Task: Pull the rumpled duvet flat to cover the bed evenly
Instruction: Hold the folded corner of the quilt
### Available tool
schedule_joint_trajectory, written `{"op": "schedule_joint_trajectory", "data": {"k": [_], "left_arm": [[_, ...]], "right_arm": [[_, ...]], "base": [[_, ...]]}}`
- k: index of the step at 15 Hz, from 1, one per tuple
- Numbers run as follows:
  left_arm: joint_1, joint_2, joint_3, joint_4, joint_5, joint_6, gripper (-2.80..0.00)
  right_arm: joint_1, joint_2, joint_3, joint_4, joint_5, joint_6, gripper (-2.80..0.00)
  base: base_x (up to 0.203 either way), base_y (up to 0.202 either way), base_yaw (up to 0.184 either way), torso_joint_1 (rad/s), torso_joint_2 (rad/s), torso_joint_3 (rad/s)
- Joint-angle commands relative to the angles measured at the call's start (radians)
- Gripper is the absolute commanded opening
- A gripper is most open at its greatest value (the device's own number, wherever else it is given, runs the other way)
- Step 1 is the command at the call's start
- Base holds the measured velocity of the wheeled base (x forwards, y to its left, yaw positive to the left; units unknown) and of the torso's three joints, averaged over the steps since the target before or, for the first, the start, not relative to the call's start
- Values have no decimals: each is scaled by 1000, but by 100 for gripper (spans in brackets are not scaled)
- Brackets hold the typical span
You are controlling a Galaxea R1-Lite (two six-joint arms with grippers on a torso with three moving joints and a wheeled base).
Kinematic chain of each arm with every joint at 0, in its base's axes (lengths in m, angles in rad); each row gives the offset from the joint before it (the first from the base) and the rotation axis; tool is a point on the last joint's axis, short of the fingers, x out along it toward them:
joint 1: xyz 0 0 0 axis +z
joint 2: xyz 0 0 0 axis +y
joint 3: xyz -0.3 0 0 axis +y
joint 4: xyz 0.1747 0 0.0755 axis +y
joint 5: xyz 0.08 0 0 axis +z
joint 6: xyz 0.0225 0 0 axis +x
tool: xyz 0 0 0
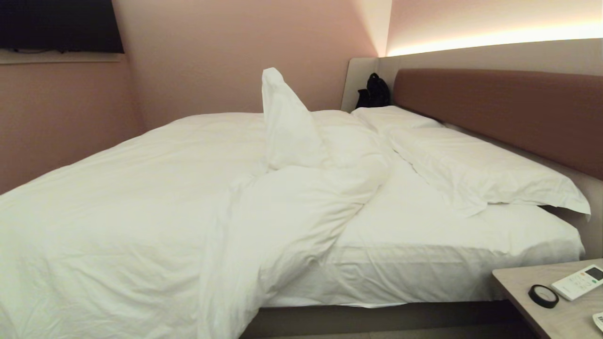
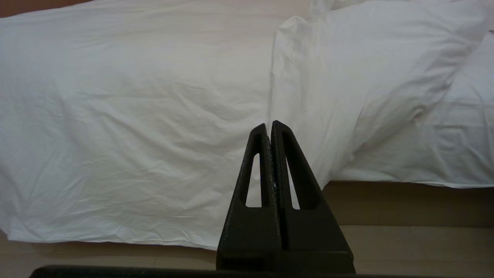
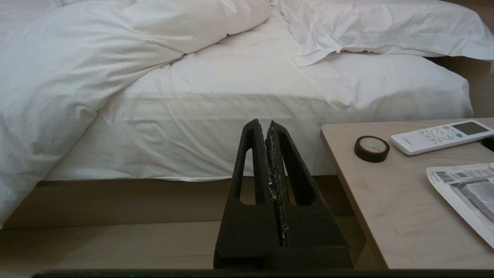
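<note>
Here, duvet (image 1: 141, 197): lying bunched over the foot half of the bed, from about 12 o'clock round to 9 o'clock in the head view, its near edge spilling over the mattress side; one corner is standing up in a peak at 12 o'clock, and a thick fold is slumping towards the pillows.
Bed (image 1: 424, 245): showing its bare white sheet from the centre out to 3 o'clock, where the duvet is not reaching; the brown headboard (image 1: 499, 108) is running along at 2 o'clock.
Pillows (image 1: 471, 165): lying flat in a row against the headboard, the nearest one overhanging the mattress corner.
Left gripper (image 2: 269, 124): hanging off the bed's side with fingers pressed together, gripping nothing, pointing at the draped duvet edge.
Right gripper (image 3: 262, 122): likewise clenched and empty, hovering apart from the mattress side, just beside the bedside table (image 1: 551, 320).
Bedside table: sitting at 4 o'clock, carrying a roll of dark tape (image 1: 543, 295), a white remote control (image 1: 579, 281) and a printed sheet (image 3: 467, 189).
Black bag (image 1: 374, 92): resting in the far corner at 1 o'clock.
</note>
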Motion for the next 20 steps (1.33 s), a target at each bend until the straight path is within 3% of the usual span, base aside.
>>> {"op": "schedule_joint_trajectory", "data": {"k": [1, 20], "left_arm": [[1, 0, 0, -2, 0, -3, -280], [1, 0, 0, -3, 0, -13, -280]], "right_arm": [[1, 0, 0, 0, -2, 0, -280], [1, 1, 0, 1, 0, 0, -280]], "base": [[0, 0, 0, 0, 0, 0], [0, 0, 0, 0, 0, 0]]}}
